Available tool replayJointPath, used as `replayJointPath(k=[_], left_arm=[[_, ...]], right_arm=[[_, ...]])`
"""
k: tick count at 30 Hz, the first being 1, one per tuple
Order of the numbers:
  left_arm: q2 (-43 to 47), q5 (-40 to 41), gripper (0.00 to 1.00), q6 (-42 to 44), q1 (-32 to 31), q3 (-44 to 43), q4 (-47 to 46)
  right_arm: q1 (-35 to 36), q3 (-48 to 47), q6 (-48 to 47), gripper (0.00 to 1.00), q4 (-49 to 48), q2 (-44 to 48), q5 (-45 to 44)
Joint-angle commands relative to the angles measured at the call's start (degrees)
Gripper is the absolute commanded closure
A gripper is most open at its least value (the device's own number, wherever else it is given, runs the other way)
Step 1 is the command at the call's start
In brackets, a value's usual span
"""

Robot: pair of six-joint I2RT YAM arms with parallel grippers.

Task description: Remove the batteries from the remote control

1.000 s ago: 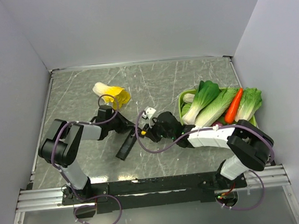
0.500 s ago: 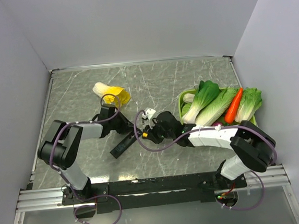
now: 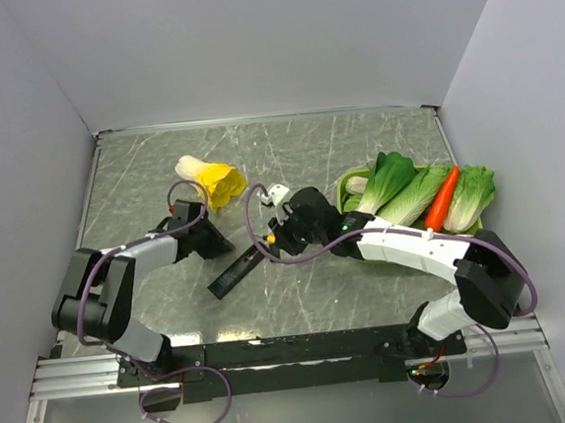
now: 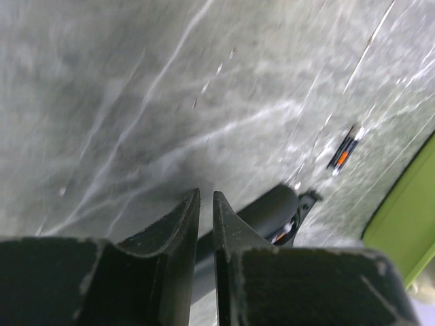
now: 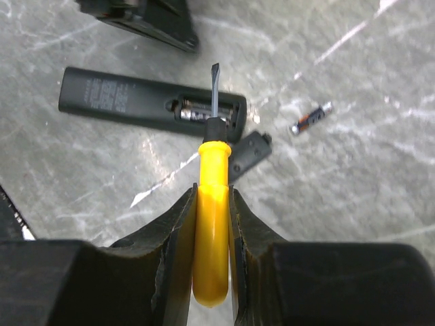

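The remote control [image 5: 129,100] lies flat on the table with its battery bay open, and one of the batteries [image 5: 198,109] shows inside. A second battery [image 5: 310,119] lies loose on the table to the right. My right gripper [image 5: 213,197] is shut on the yellow-handled screwdriver [image 5: 212,224], whose blade points over the open bay. My left gripper [image 4: 206,195] hangs beside the remote [image 4: 268,207], its fingers nearly together with nothing between them. The top view shows the remote [image 3: 237,274] between the left gripper [image 3: 216,243] and the right gripper [image 3: 271,242].
A short black cover piece [image 5: 248,153] lies just below the remote's open end. A green basket [image 3: 343,188] of toy vegetables stands at the right. A yellow-white leafy vegetable [image 3: 210,178] lies behind the left arm. Grey walls close in the table.
My left gripper has drawn back to the left, away from the remote. The remote has turned a little flatter. The right gripper has lifted back slightly with the screwdriver.
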State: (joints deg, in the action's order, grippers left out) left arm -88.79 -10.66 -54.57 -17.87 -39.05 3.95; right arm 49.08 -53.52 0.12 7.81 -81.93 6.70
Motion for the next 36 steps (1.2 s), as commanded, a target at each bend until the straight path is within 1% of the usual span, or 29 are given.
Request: replayJointPath(k=[1,5,12,15,19,23,25,27,30,32,34,36], left_arm=[[4.1,-0.9,0.8,1.3,-0.3,4.7,0.7],[7.1,-2.6,0.81,-0.1,-1.7,8.3,-0.1],[14.2,-4.4,0.82,-3.9,-5.4,14.2,-1.7],[17.1,-3.5,0.82,-5.7,-7.2,16.0,-1.4],[20.0,-2.0,0.8,-6.5,-7.5,16.7,-1.0],[20.6,-4.5,0.8,-7.4,-7.7,17.6,-3.5],[19.8,-7.8,0.79,-8.6,-7.7,19.0,-9.6],[17.4,-9.7,0.75,-9.2,-7.8,19.0,-11.4],[13.4,-8.0,0.73,-7.8,-8.3,16.8,-8.7],[12.9,-6.1,0.76,-7.3,-8.9,16.7,-7.9],[13.6,-6.7,0.77,-8.2,-9.1,18.1,-9.2],[15.5,-7.4,0.77,-9.4,-9.6,20.0,-12.5]], right_arm=[[-1.4,-2.9,2.1,1.0,8.0,4.0,-0.1],[-2.9,-3.7,2.8,1.0,11.2,4.5,-0.3],[-3.3,-2.6,4.0,1.0,11.8,2.8,2.4],[-3.3,-2.6,4.7,1.0,12.1,1.3,5.4],[-3.1,-2.2,5.3,1.0,12.8,-0.3,8.2],[-2.6,-1.1,5.6,1.0,13.3,-0.8,9.3],[-2.5,-1.3,4.9,1.0,13.7,-0.2,8.9],[-2.5,-2.1,3.6,1.0,15.3,0.1,8.6],[-2.4,-5.6,1.9,1.0,19.7,-1.1,8.5],[-2.4,-7.8,1.6,1.0,21.7,-2.3,8.5],[-2.3,-8.4,1.5,1.0,23.2,-3.8,7.9],[-2.3,-8.2,1.5,1.0,22.5,-5.2,7.5]])
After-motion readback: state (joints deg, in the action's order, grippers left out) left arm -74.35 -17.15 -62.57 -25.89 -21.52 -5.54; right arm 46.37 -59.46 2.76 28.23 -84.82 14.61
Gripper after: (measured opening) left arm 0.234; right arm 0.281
